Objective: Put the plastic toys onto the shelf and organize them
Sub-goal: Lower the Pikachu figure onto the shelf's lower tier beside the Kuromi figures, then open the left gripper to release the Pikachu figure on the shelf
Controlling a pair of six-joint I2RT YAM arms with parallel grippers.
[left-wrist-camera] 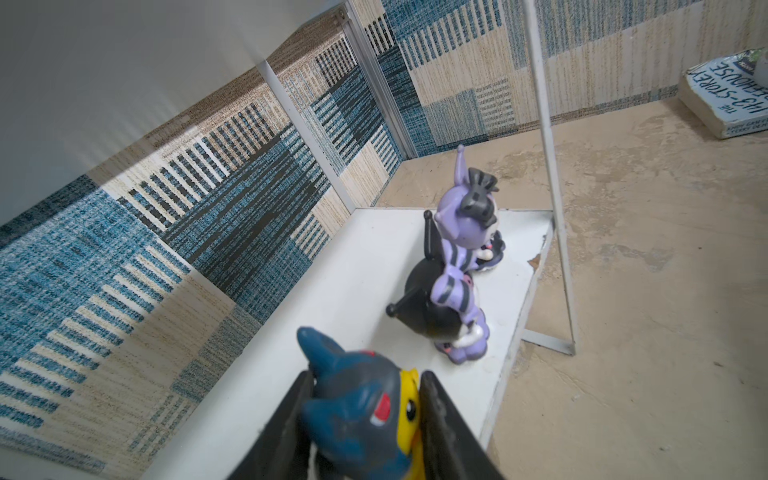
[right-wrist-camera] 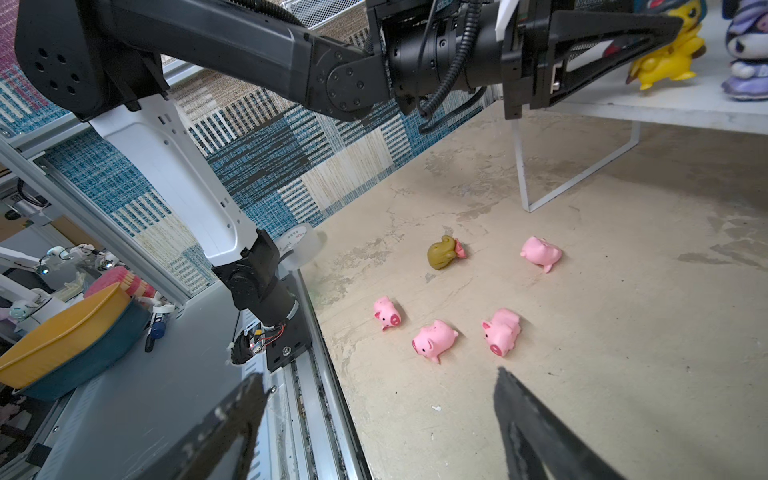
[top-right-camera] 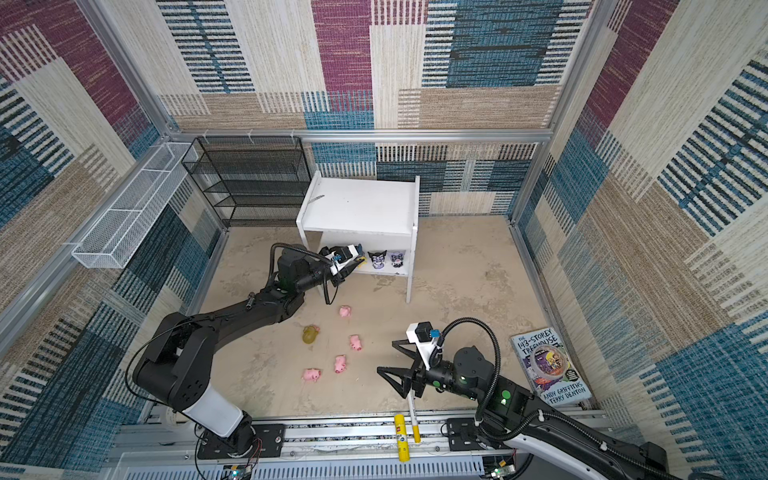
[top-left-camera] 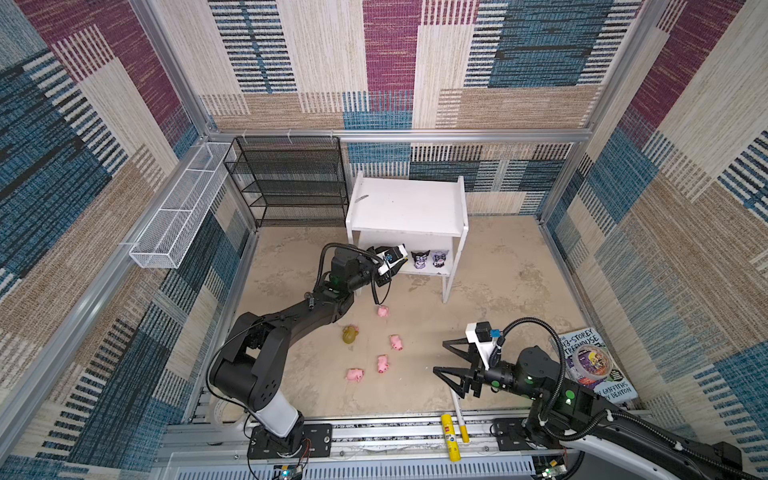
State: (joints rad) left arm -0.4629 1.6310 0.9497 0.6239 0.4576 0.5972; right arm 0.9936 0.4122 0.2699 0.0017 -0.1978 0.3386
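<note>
On the lower board of the shelf [top-left-camera: 407, 208], toward its right end, two black-and-purple figures [top-left-camera: 419, 259] stand side by side. Just beside them the left gripper [left-wrist-camera: 368, 378] holds the yellow figure [left-wrist-camera: 361, 419], fingers narrow against its hooded head. Four pink pigs [top-left-camera: 396, 342] and the doll [top-left-camera: 350, 334] lie in the middle of the worktop [top-left-camera: 498, 270], five toys yet to shelve. The right gripper [top-left-camera: 439, 355] hovers wide and empty near the front edge.

Two black jointed arms, left arm [top-left-camera: 291, 320] with a white lower sleeve [top-left-camera: 276, 411] and round screw holes on its elbow, right arm [top-left-camera: 582, 399] with green lights [top-left-camera: 569, 394], a looping ribbed black cable [top-left-camera: 533, 320], a white wrist camera mount [top-left-camera: 478, 340], right gripper [top-left-camera: 439, 355] of black triangular braced fingers
</note>
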